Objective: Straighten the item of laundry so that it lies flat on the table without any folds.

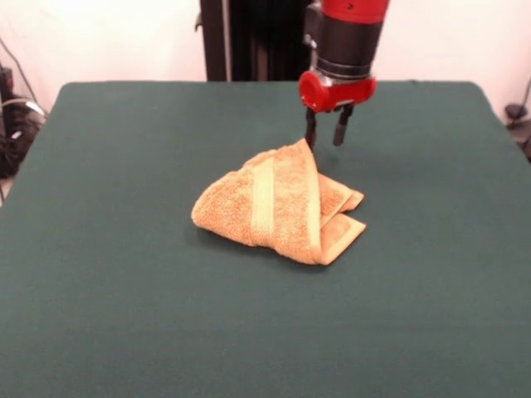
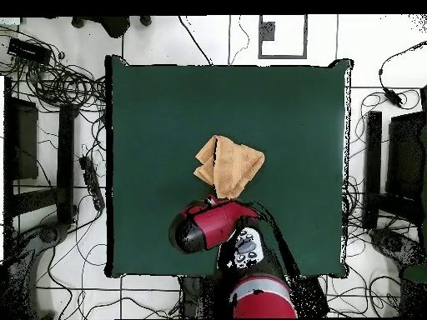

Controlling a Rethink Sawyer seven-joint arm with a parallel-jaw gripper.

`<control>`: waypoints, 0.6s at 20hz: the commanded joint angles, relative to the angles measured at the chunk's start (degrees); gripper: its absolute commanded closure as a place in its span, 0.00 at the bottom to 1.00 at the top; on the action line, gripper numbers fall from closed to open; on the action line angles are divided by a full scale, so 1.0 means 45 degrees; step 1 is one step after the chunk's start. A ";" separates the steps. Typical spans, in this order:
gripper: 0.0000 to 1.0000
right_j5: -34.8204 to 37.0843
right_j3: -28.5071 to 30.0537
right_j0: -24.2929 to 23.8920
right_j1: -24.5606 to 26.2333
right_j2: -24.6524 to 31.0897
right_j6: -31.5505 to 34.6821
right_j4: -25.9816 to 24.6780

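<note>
The item of laundry, an orange-tan terry towel [image 1: 278, 207], lies folded over itself in a bunched heap near the middle of the dark green table [image 1: 124, 315], with a paler band running across it. Its far corner rises to a peak. My gripper [image 1: 323, 139] hangs just behind that peak with its two fingers apart; my right fingertip [image 1: 310, 137] is right at the peak. In the overhead view the towel [image 2: 229, 165] shows as a folded wedge, and the red arm head [image 2: 204, 229] covers the gripper at the towel's near edge.
Green table surface surrounds the towel on all sides [image 2: 292, 125]. Cables and dark equipment [image 2: 50, 83] lie on the floor beyond the table's edges. The black pedestal [image 1: 249, 37] stands behind the table's far edge.
</note>
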 commanded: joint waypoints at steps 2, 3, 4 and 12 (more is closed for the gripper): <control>0.00 0.0004 -0.1130 0.1243 0.0919 -0.0976 0.1854 -0.0416; 0.00 -0.0054 -0.1116 0.1345 0.0793 -0.1146 0.1879 -0.0434; 0.00 -0.0153 -0.1077 0.1503 0.0700 -0.1306 0.1954 -0.0413; 0.00 -0.1066 -0.1410 0.1628 0.1040 -0.1653 0.1919 -0.0316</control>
